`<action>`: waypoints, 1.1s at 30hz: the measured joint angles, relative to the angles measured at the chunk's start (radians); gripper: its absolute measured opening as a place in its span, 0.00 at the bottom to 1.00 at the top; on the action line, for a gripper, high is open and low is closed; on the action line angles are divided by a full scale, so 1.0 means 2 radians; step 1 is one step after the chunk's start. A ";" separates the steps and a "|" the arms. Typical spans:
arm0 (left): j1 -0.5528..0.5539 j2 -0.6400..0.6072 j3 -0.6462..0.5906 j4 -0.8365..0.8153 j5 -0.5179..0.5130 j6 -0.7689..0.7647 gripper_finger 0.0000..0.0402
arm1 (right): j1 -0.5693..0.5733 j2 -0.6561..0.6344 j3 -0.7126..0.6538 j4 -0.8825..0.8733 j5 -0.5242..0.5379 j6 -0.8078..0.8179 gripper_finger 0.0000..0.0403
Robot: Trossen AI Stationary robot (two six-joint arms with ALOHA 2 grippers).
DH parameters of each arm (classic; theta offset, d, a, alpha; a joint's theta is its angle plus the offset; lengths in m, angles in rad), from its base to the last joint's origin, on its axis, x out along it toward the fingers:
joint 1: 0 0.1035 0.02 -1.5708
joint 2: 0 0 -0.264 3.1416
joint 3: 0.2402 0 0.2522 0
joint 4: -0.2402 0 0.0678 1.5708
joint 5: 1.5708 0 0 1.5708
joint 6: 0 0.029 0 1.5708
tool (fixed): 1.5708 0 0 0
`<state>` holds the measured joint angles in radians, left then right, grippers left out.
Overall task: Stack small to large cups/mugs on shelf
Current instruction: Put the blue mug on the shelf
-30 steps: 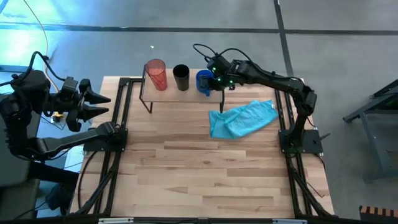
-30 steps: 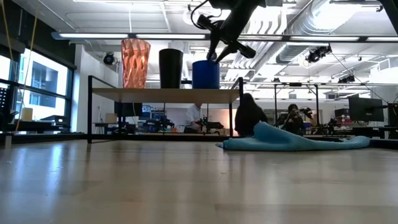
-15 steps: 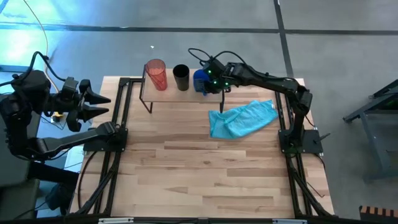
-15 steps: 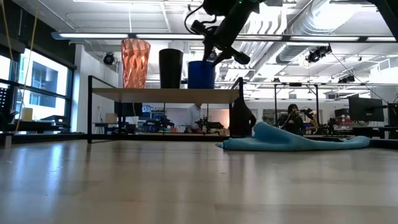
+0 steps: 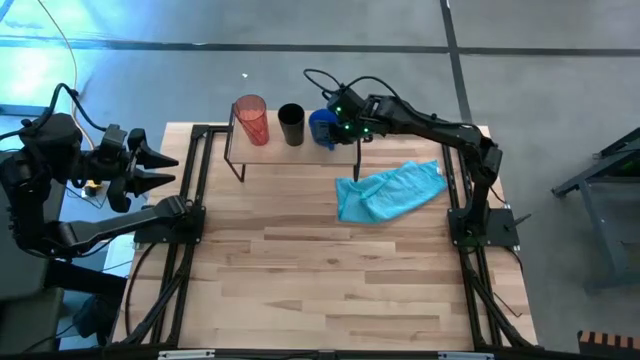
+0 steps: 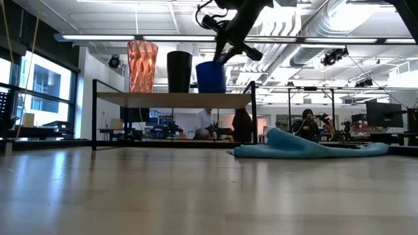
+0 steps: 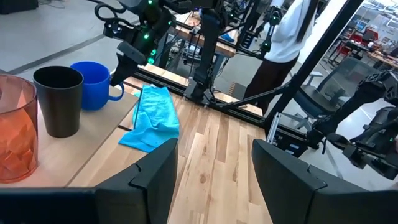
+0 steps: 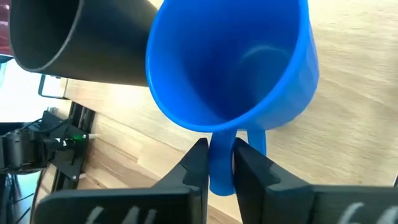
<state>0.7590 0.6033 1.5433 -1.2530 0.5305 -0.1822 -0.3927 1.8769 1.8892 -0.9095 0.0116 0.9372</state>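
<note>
**A:** Where do the three vessels stand relative to the shelf (image 5: 262, 150)?

**B:** All three are on it, in a row along its top. The orange-red tumbler (image 5: 251, 119) sits at the end nearest the left arm's side, the black cup (image 5: 291, 124) is just beside it in the middle, and the blue mug (image 5: 322, 128) is at the other end, just beside the black cup.

**A:** And the right gripper (image 5: 343, 124)?

**B:** It reaches over that same end of the shelf. In its own wrist view the two fingers (image 8: 194, 163) are clenched on the blue mug's handle (image 8: 221, 165), with the mug's open mouth facing the camera. In the low view the mug looks slightly tilted, its base at or just above the shelf top; I cannot tell whether it touches.

**A:** The left gripper (image 5: 150, 166)?

**B:** Well away from the shelf, off the table's left edge, fingers spread apart and holding nothing.

**A:** Anything else near the shelf?

**B:** A light-blue cloth (image 5: 387, 190) lies crumpled on the tabletop (image 5: 330, 280), near the shelf's mug end, apart from it.
</note>
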 joint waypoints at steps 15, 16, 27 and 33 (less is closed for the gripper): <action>0.000 0.000 0.000 0.000 0.000 0.001 0.48 | 0.000 0.000 -0.002 -0.025 0.000 0.015 0.09; 0.000 0.000 0.000 0.000 0.000 0.001 0.48 | 0.000 0.000 -0.002 -0.024 0.000 0.015 0.09; 0.000 0.000 0.000 0.000 0.000 0.001 0.48 | 0.000 0.000 -0.003 -0.022 0.000 0.025 0.16; 0.000 0.000 0.000 0.000 0.000 0.001 0.48 | 0.000 0.000 -0.003 -0.022 0.000 0.025 0.17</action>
<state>0.7592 0.6035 1.5433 -1.2522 0.5308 -0.1806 -0.3920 1.8767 1.8835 -0.9538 0.0116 0.9874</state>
